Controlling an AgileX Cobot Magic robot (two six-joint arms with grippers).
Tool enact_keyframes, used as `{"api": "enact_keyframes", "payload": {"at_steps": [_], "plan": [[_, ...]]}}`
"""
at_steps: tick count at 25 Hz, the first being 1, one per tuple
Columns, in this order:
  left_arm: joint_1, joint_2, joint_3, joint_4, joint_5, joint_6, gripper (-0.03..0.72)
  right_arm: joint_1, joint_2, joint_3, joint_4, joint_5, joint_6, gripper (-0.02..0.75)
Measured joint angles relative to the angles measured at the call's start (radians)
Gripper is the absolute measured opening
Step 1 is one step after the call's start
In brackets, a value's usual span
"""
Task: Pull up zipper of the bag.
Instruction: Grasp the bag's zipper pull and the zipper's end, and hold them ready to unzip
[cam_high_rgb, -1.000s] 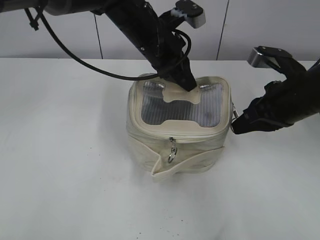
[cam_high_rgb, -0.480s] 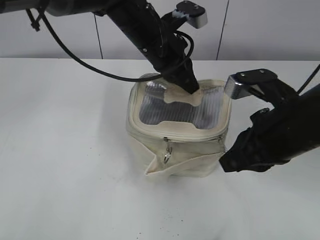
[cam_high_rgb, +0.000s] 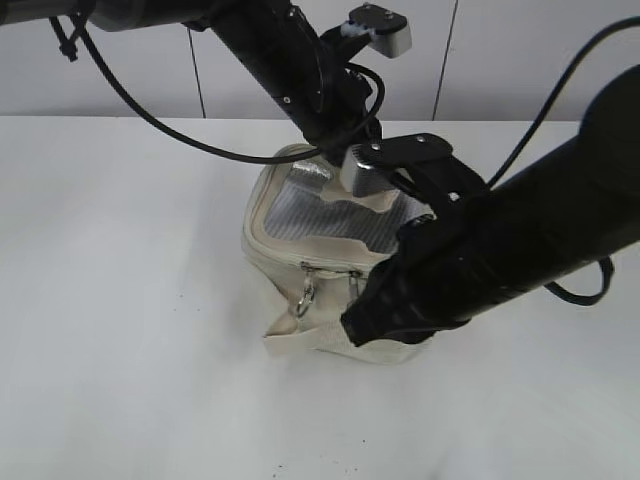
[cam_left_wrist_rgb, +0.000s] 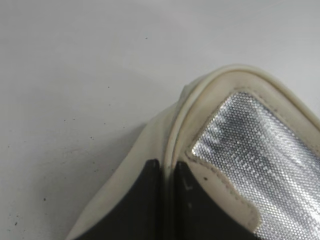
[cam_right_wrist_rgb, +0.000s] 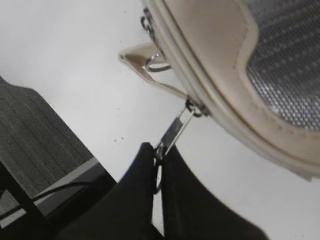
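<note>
With the right gripper (cam_right_wrist_rgb: 159, 150) clenched on the silver pull (cam_right_wrist_rgb: 175, 131) and the left gripper (cam_left_wrist_rgb: 167, 172) pinching the bag (cam_high_rgb: 300, 255) rim, the thin pull could slip free, since the bag tilts at frame centre.

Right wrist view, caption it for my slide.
Right gripper shut on a silver zipper pull at the cream bag rim.

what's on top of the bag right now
The left pincer presses the bag at its top rim. The right arm covers the right half of the top panel.
</note>
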Motion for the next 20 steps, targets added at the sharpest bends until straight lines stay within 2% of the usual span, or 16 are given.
{"api": "enact_keyframes", "payload": {"at_steps": [7,16,18,20], "plan": [[0.0,0.0,0.0,0.001,-0.016,-0.019,0.04,0.024,0.125,-0.121,0.065,0.005,-0.008,0.005],[0.001,-0.001,0.0,0.001,-0.015,-0.023,0.04,0.042,0.141,-0.147,0.061,0.002,-0.007,0.007],[0.001,-0.003,0.0,0.002,-0.012,-0.023,0.04,0.044,0.138,-0.148,0.058,0.004,0.017,0.039],[0.001,-0.004,0.0,0.002,-0.012,-0.024,0.04,0.046,0.122,-0.149,0.054,0.009,0.046,0.103]]}}
